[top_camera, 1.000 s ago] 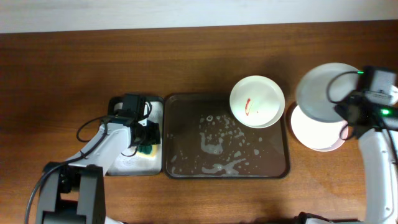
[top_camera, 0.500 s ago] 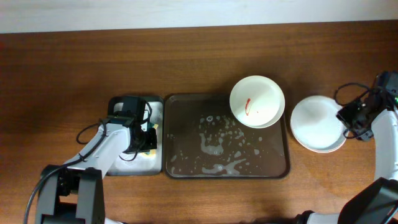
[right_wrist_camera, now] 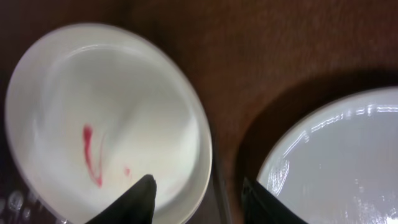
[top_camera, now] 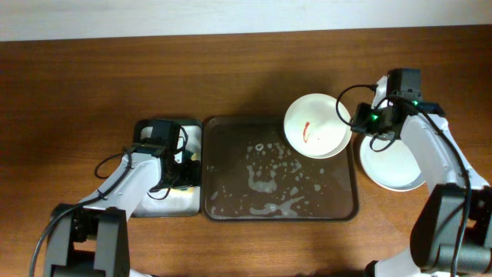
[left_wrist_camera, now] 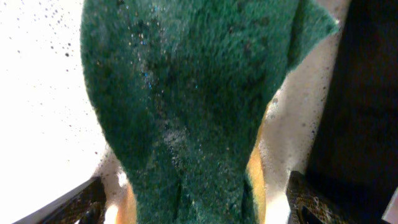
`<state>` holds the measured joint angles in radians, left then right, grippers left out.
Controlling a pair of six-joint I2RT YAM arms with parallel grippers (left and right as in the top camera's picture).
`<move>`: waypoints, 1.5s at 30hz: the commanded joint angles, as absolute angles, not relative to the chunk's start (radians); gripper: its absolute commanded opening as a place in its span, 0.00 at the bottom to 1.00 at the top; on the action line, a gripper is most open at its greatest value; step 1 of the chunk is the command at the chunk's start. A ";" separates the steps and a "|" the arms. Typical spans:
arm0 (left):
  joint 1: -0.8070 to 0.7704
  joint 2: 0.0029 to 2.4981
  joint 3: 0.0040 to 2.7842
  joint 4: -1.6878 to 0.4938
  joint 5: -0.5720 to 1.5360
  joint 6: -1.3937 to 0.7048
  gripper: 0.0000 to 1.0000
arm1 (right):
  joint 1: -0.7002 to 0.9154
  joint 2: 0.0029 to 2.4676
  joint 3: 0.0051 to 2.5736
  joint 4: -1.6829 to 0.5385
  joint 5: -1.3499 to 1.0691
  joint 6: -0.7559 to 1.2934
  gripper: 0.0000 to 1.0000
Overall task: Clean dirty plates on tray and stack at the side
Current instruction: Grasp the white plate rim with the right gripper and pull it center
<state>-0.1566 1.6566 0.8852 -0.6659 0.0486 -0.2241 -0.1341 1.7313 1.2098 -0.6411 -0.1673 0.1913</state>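
Bench (top_camera: 92, 85) · tray (top_camera: 227, 165) sudsy, one dirty plate (top_camera: 311, 115) on its far-right corner · clean stack (top_camera: 388, 165) just beside tray · red smear (right_wrist_camera: 90, 155) unwiped, one to go · sponge (left_wrist_camera: 186, 93) clamped in left jaws · right jaws apart, empty, over plate rim

A brown wood-grain desk (top_camera: 77, 77) fills most of the overhead view under soft, even light. Along its far edge runs a pale strip (top_camera: 231, 15), possibly a wall.
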 commanded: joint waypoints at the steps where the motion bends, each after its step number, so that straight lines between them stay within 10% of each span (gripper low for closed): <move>1: -0.157 1.639 0.874 -0.667 0.057 -0.219 0.90 | -0.130 1.806 1.219 -0.580 -0.123 0.199 0.42; 8: -0.157 1.639 0.874 -0.667 0.057 -0.219 0.90 | -0.123 1.899 1.219 -0.530 -0.228 0.199 0.25; 10: -0.157 1.639 0.874 -0.667 0.057 -0.219 0.90 | -0.123 1.899 1.219 -0.539 -0.229 0.199 0.04; 18: -0.157 1.639 0.874 -0.660 0.057 -0.219 0.90 | -0.112 1.898 1.220 -0.795 -0.411 0.199 0.04; 24: -0.157 1.639 0.874 -0.655 0.057 -0.219 0.90 | 0.014 1.897 1.219 -0.924 -0.467 0.198 0.05; 25: -0.157 1.639 0.874 -0.656 0.057 -0.219 0.90 | 0.042 1.897 1.219 -0.910 -0.466 0.198 0.14; 26: -0.157 1.639 0.874 -0.656 0.057 -0.219 0.90 | 0.064 1.897 1.219 -0.888 -0.458 0.198 0.44; 27: -0.157 1.639 0.874 -0.656 0.057 -0.219 0.91 | 0.072 1.897 1.220 -0.869 -0.456 0.198 0.47; 38: -0.154 1.634 0.883 -0.429 0.004 -0.219 0.94 | 0.108 1.899 1.219 -0.725 -0.295 0.198 0.43; 45: -0.157 1.660 0.876 -0.419 0.004 -0.219 0.65 | 0.184 1.899 1.219 -0.678 -0.276 0.199 0.43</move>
<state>-0.1558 1.6547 0.8806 -0.4240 0.0109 -0.2237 0.1741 1.8893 1.2137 -0.6880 -0.2955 0.2020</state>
